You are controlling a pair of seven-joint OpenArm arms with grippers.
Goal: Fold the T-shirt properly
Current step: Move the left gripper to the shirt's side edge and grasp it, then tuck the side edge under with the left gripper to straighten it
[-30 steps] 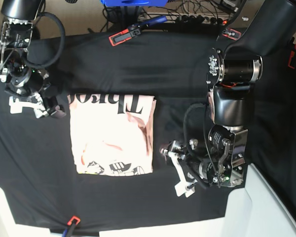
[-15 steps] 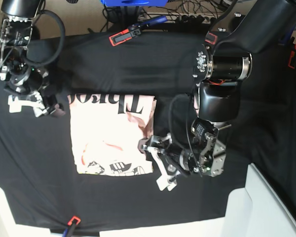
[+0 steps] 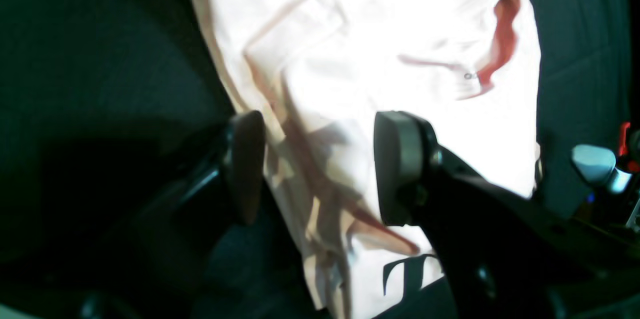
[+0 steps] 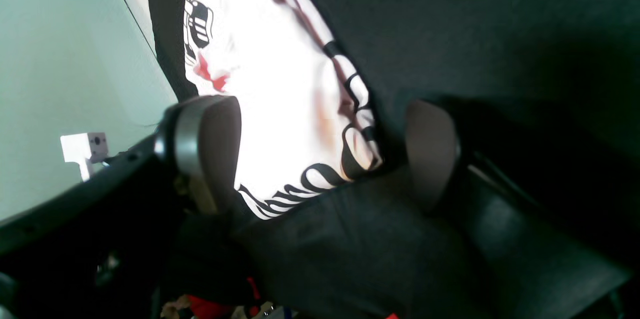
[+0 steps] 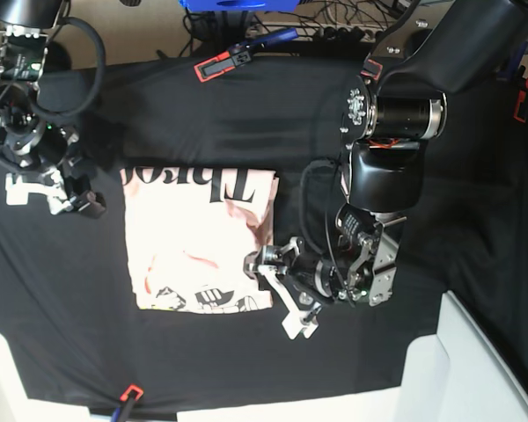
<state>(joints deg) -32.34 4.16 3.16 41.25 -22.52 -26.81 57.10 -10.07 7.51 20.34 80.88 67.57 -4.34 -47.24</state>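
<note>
So the T-shirt [image 5: 198, 242] is lying folded into a rough rectangle on the black table cloth [image 5: 246, 114], a bit left of the middle in the base view, printed side up, with the black serif lettering running along its far edge and the cartoon graphics sitting near the front edge. The left gripper [image 5: 277, 290] is hanging at the shirt's right edge, between its middle and the front right corner, and in the left wrist view its jaws are standing well apart with the pink fabric showing between them, one finger [image 3: 400, 166] over the shirt and the other over the dark cloth just past the shirt's edge. It isn't pinching anything, and I can't tell if the fingertips are actually touching the fabric. The right gripper [image 5: 48, 189] is sitting off to the left of the shirt's far left corner, jaws spread wide and gripping nothing; its wrist view is showing the lettered corner of the shirt in the gap between the pads [image 4: 210, 151]. A couple of red-tipped clamps [image 5: 218, 66] are pinning the cloth along the edges.
</note>
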